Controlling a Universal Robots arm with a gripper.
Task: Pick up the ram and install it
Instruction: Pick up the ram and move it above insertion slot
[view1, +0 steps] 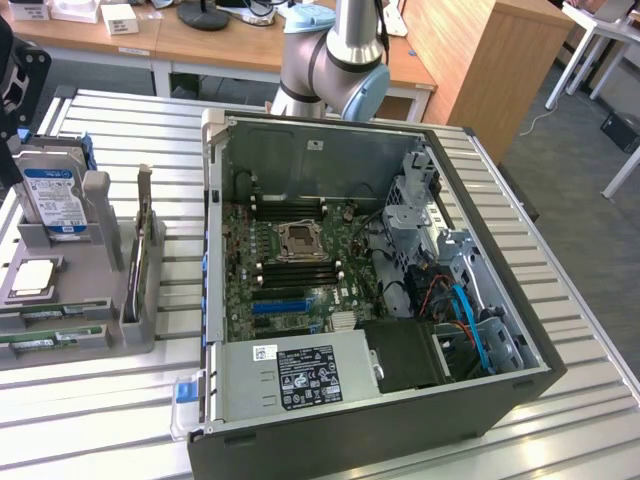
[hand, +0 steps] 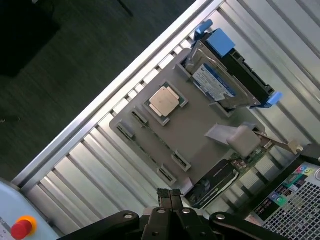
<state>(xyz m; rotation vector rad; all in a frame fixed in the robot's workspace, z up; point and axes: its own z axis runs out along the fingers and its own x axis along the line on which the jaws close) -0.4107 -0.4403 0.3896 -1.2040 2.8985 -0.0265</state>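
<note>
You are at the approach stage, and nothing has been picked. The gripper (hand: 170, 196) hangs near the edge of the grey holder (hand: 200, 125), its fingers pressed together and holding nothing. The ram (view1: 60, 311) sits low in the holder's front rows at the exterior view's left, well apart from the open computer case (view1: 400, 430). A second like stick (view1: 50, 338) lies just beside it, with the CPU chip (view1: 30, 278) and hard drive (view1: 52, 200) behind. The ram's long axis runs across the exterior view, left to right, with one end towards the case. The motherboard's memory slots (view1: 292, 205) appear to run much the same way. In my judgement, a pick calls for the jaws to part first. They must then line up across the stick's thin width, clear of the neighbouring stick.
</note>
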